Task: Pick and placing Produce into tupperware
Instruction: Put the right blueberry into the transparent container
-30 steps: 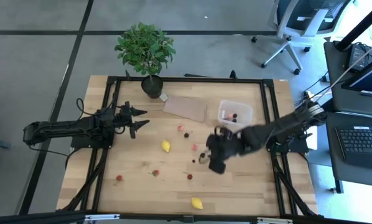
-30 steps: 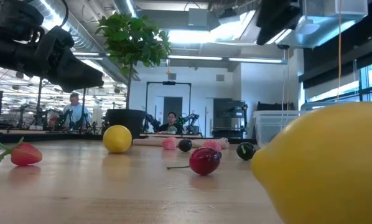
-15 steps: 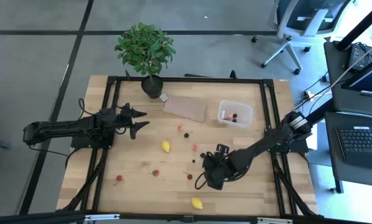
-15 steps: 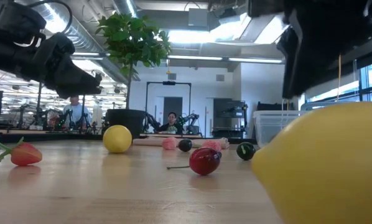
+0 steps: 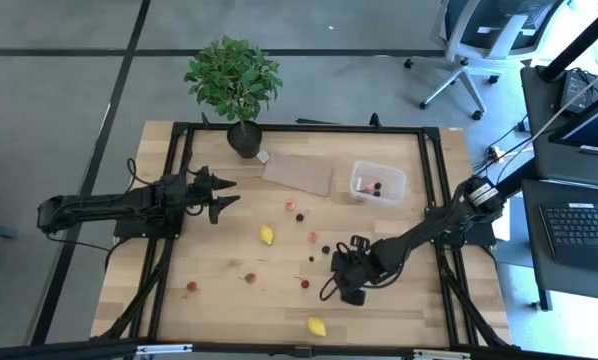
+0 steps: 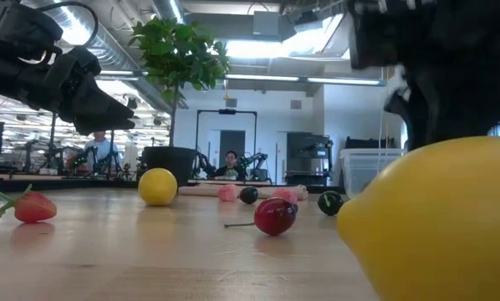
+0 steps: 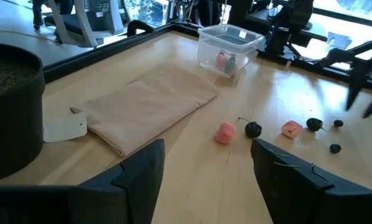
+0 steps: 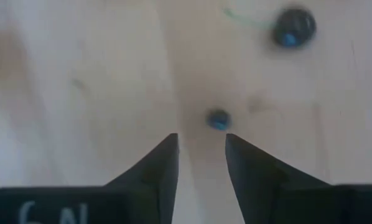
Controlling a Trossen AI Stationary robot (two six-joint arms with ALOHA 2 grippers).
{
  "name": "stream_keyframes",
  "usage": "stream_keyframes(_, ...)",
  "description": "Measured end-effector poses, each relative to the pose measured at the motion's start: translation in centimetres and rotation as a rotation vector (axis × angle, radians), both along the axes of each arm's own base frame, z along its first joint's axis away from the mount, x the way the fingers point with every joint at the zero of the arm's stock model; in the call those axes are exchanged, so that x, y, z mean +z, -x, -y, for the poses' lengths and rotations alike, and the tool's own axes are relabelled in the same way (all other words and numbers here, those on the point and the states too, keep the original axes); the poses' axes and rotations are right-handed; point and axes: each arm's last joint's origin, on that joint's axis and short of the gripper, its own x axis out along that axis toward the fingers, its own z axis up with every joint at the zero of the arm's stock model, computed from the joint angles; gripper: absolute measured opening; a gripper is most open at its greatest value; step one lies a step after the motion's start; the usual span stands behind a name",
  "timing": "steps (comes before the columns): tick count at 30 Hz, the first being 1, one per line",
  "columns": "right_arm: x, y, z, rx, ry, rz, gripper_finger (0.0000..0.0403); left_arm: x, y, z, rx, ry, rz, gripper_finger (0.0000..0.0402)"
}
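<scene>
Produce lies scattered on the wooden table: one lemon (image 5: 267, 235) mid-table, another lemon (image 5: 317, 326) at the near edge, and red berries (image 5: 249, 278) and dark cherries (image 5: 300, 216) between them. The clear tupperware (image 5: 378, 182) stands at the far right with a few pieces inside. My right gripper (image 5: 339, 283) points down close over the table, open, its fingertips (image 8: 198, 146) just short of a tiny dark berry (image 8: 218, 119); a stemmed dark cherry (image 8: 295, 28) lies beyond it. My left gripper (image 5: 219, 193) waits open above the table's left side.
A potted plant (image 5: 234, 85) stands at the far edge, with a flat brown sheet (image 5: 297, 174) and a small white card (image 7: 65, 127) beside it. Black frame rails (image 5: 435, 190) run along the table's sides. A strawberry (image 6: 33, 206) and a cherry (image 6: 275, 216) lie near the low camera.
My right gripper has come down from above the table's middle toward the near edge and now stands low over the small dark pieces, pointing more steeply down. No produce has moved.
</scene>
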Motion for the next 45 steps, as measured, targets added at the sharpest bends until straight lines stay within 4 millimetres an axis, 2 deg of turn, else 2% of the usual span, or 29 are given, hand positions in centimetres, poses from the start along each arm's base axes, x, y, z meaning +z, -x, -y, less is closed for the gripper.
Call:
stream_keyframes(4,-0.79,0.30,0.62,-0.014,0.011,-0.019,0.0127,0.00,0.00,0.01,-0.004,0.003,0.002,0.0231)
stream_keyframes(25,-0.56,0.14,0.56,0.042,0.026,-0.013,0.0124,-0.04,-0.01,0.08,-0.027,0.007,-0.002,0.0231)
stream_keyframes(37,-0.52,0.01,0.49,0.038,0.018,0.001,0.0215,-0.04,-0.01,0.08,-0.026,0.007,-0.003,0.0231)
stream_keyframes(45,-0.62,-0.21,0.66,0.035,0.017,0.007,0.0233,-0.05,-0.01,0.08,-0.026,0.007,-0.003,0.0231)
